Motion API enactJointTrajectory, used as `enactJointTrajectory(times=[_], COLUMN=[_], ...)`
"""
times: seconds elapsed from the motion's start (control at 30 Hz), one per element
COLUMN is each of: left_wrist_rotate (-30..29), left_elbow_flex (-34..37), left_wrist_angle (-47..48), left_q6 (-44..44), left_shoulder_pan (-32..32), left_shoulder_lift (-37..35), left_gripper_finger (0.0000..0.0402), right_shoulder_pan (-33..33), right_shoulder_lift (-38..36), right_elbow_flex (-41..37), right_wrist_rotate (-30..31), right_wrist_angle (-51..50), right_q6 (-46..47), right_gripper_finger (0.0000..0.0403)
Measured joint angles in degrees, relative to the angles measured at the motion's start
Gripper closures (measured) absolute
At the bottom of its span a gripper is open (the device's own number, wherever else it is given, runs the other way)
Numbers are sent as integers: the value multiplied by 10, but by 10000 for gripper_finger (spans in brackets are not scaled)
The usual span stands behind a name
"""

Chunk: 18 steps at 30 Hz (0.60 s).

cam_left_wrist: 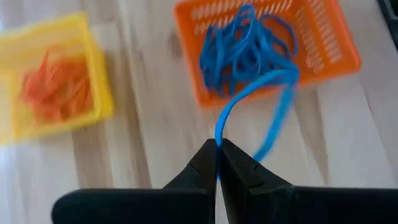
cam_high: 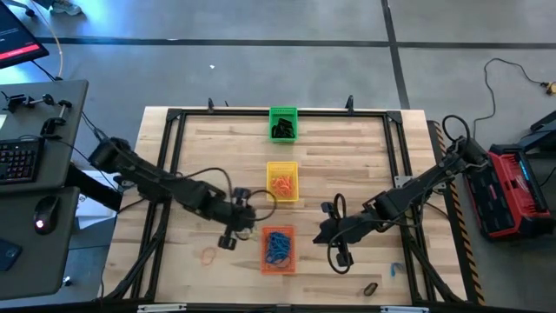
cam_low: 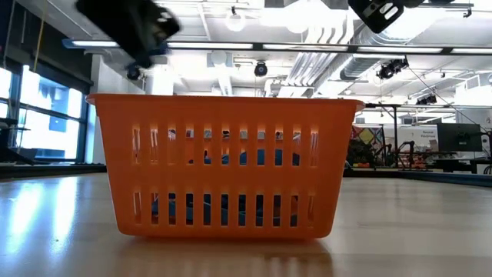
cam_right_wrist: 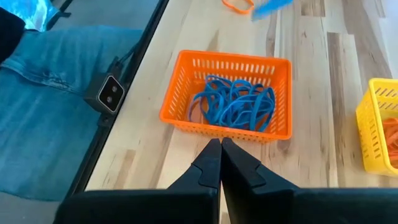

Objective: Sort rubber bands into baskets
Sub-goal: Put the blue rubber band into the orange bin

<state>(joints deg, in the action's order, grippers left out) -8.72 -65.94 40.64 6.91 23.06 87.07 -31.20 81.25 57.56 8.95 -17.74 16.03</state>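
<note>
Three baskets stand in a row down the table's middle. The green basket (cam_high: 282, 124) holds black rubber bands, the yellow basket (cam_high: 281, 182) orange ones, and the orange basket (cam_high: 278, 249) (cam_right_wrist: 230, 99) blue ones. My left gripper (cam_high: 228, 240) (cam_left_wrist: 217, 146) hovers just left of the orange basket, shut on a blue rubber band (cam_left_wrist: 249, 99). My right gripper (cam_high: 321, 235) (cam_right_wrist: 220, 144) hangs shut and empty to the right of the orange basket. In the low view the orange basket (cam_low: 223, 165) fills the middle. My left gripper pinches one end of the blue band's loop (cam_left_wrist: 219, 132) between its two fingertips, which slant down from above. The loop trails slack away from the fingers, toward the orange basket's rim. Whether its far end touches anything, I cannot tell.
Loose bands lie on the near part of the table: an orange one (cam_high: 209, 256) (cam_right_wrist: 238, 6) left of the orange basket, and a blue one (cam_high: 396, 270) and a dark one (cam_high: 372, 287) to the near right. A black frame (cam_high: 174, 156) rims the table. A small camera (cam_right_wrist: 111, 93) sits at the near edge, with a person's denim-clad leg (cam_right_wrist: 56, 99) beyond it.
</note>
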Motion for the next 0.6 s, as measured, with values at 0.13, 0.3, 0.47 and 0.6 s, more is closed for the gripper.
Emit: enactJointTrajectory(times=[0.13, 0.3, 0.47, 0.6], left_wrist_rotate=[38, 91, 191, 248], left_elbow_flex=[-63, -137, -156, -157], left_wrist_angle=[-18, -19, -36, -54], left_q6=[-72, -160, -212, -244], left_shoulder_pan=[-17, -35, -61, -74], left_shoulder_lift=[77, 154, 199, 219], left_gripper_finger=[401, 401, 401, 401], right_shoulder_pan=[0, -4, -16, -25], right_shoulder_lift=[-2, -18, -43, -58], right_elbow_flex=[0, 0, 0, 0], right_wrist_rotate=[0, 6, 30, 45], right_wrist_angle=[-7, -23, -51, -60], right_q6=[0, 7, 15, 15], right_gripper_finger=[403, 403, 403, 403])
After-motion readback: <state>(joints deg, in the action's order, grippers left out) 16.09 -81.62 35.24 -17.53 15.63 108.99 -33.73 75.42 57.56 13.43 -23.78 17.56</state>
